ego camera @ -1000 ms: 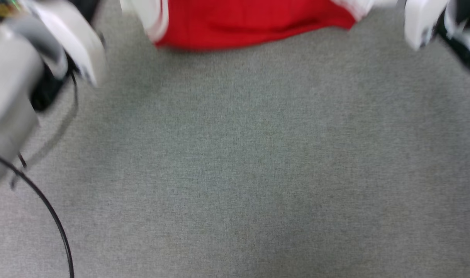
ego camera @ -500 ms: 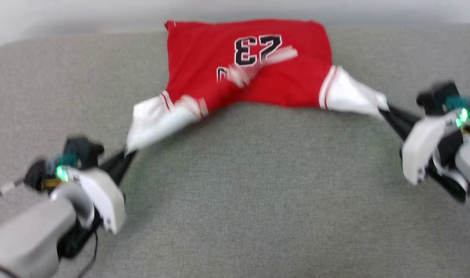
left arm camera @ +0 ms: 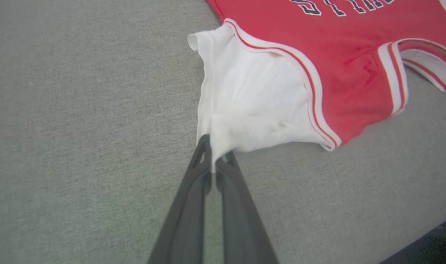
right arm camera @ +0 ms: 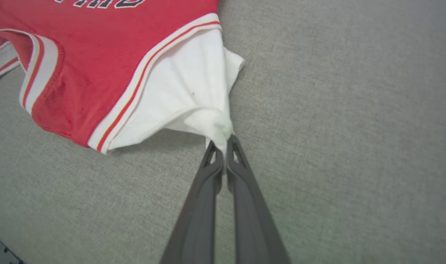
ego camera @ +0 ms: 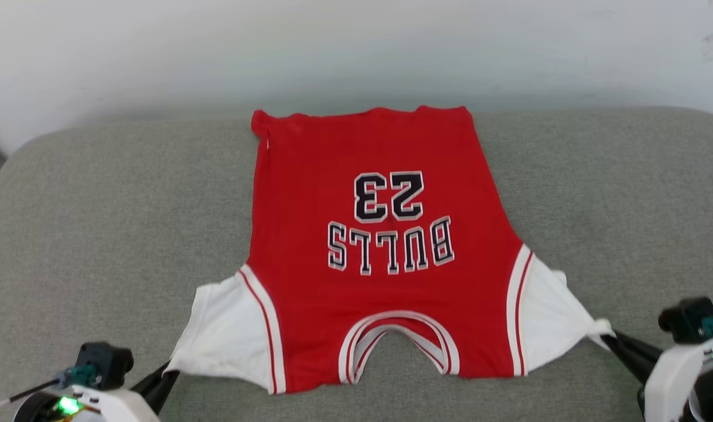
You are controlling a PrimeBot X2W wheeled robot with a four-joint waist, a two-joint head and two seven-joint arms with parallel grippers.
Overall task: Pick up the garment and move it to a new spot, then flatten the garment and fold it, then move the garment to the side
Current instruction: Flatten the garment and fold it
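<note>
The garment (ego camera: 374, 246), a red jersey with white sleeves and black "BULLS 23" lettering face up, lies spread flat on the grey cushion (ego camera: 98, 223), collar toward me. My left gripper (ego camera: 170, 370) is shut on the tip of its left white sleeve (left arm camera: 244, 106), at the lower left. My right gripper (ego camera: 609, 339) is shut on the bunched tip of the other white sleeve (right arm camera: 193, 95), at the lower right. Both pinches show close up: left gripper (left arm camera: 212, 154), right gripper (right arm camera: 223, 145). The garment (left arm camera: 340, 66) and garment (right arm camera: 87, 62) rest on the cushion.
The grey cushion (right arm camera: 336, 110) extends well to both sides of the garment and ends at a pale wall (ego camera: 356, 53) behind. Its rounded left corner (ego camera: 4, 170) and a dark edge (left arm camera: 428, 249) mark its borders.
The head camera has tilted up. The garment, crumpled half a second ago, now lies spread flat with both sleeves pulled outward and toward me.
</note>
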